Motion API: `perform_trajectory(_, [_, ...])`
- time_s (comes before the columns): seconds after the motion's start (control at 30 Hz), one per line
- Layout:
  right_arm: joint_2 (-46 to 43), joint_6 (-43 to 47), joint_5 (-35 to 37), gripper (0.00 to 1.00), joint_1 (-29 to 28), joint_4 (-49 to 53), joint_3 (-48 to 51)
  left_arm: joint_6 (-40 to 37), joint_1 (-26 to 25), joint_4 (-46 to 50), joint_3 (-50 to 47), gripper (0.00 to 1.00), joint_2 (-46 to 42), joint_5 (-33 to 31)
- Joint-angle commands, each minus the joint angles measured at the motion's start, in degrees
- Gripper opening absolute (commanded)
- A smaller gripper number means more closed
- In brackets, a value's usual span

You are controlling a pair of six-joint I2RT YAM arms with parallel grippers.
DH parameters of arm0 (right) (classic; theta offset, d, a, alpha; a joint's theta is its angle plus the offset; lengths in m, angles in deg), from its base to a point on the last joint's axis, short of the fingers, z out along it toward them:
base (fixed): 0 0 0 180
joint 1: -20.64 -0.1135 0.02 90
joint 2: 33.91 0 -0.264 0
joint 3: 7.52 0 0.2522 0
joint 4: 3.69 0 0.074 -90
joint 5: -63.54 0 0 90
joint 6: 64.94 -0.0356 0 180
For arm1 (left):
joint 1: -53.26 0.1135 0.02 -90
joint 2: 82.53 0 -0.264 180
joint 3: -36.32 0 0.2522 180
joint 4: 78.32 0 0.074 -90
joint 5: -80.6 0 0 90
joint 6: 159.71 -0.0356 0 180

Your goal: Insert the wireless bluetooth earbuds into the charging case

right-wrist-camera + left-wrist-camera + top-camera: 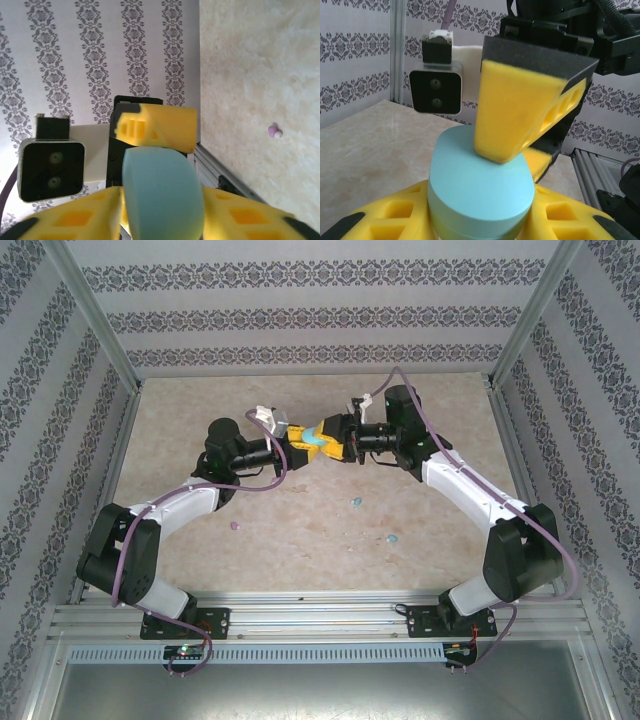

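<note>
Two robot arms meet in mid-air over a mottled beige tabletop [200, 560], sharing a light blue oval plastic charging case [313, 440] between their yellow foam-padded fingers. The left gripper [300, 445] is clamped on one end of the case; the right gripper [338, 433] has a finger laid flat on the case's broad face and another behind it, pads against both sides. The case looks closed, with no gap showing at its rim. The wireless earbuds lie well apart on the table beneath and nearer the arm bases: two tiny light blue rounded plastic buds [356, 502] [391, 539] and one pale pink bud [235, 526], the pink one also visible from the right wrist [274, 131]. A fourth cannot be made out. From where I stand, the risk is a smooth, pebble-like shell squirting out of soft pads if one arm pulls or twists harder than the other; a dropped case could knock the loose buds across the table. The case's long axis appears to run from one gripper to the other, roughly across the table. The buds are too small to say which way they point.
</note>
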State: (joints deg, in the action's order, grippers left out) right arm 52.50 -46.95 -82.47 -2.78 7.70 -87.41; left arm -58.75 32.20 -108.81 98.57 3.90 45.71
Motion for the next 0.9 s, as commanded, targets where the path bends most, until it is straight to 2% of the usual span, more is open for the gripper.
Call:
perform_trajectory(0.0, [-0.9, 2.0, -0.4, 0.56, -0.1, 0.3, 0.2, 0.5, -0.6, -2.0, 1.3, 0.19, -1.5, 1.0])
perform_trajectory(0.13, [-3.7, 5.4, 0.4, 0.63, 1.5, 0.4, -0.1, -1.3, -0.5, 2.6, 1.4, 0.17, -3.5, 1.1])
perform_trajectory(0.23, [-7.0, 10.5, 1.6, 0.66, 3.6, 1.4, -0.1, -2.1, -0.5, 6.1, 1.8, 0.15, -5.1, 1.7])
perform_trajectory(0.3, [-9.6, 16.4, 2.5, 0.66, 4.9, 2.9, -0.2, -2.0, -0.6, 8.4, 2.5, 0.15, -5.8, 2.9])
perform_trajectory(0.37, [-12.3, 26.7, 4.6, 0.67, 5.1, 7.9, -1.3, -1.3, -0.6, 11.0, 3.4, 0.14, -6.1, 4.9])
perform_trajectory(0.47, [-14.5, 42.2, 7.0, 0.68, 3.4, 15.2, -3.7, 0.6, -0.5, 13.3, 4.3, 0.13, -6.4, 7.6])
perform_trajectory(0.6, [-15.4, 57.1, 8.9, 0.71, -0.1, 19.7, -5.2, 1.0, -0.5, 16.6, 4.8, 0.13, -8.0, 9.0])
perform_trajectory(0.8, [-14.6, 70.2, 8.3, 0.76, -3.5, 20.2, -4.6, -1.2, -0.5, 24.4, 5.1, 0.12, -11.0, 10.6])
perform_trajectory(0.87, [-13.8, 72.0, 6.9, 0.77, -4.0, 20.2, -4.8, -1.1, -0.5, 25.5, 5.0, 0.12, -11.7, 11.1])
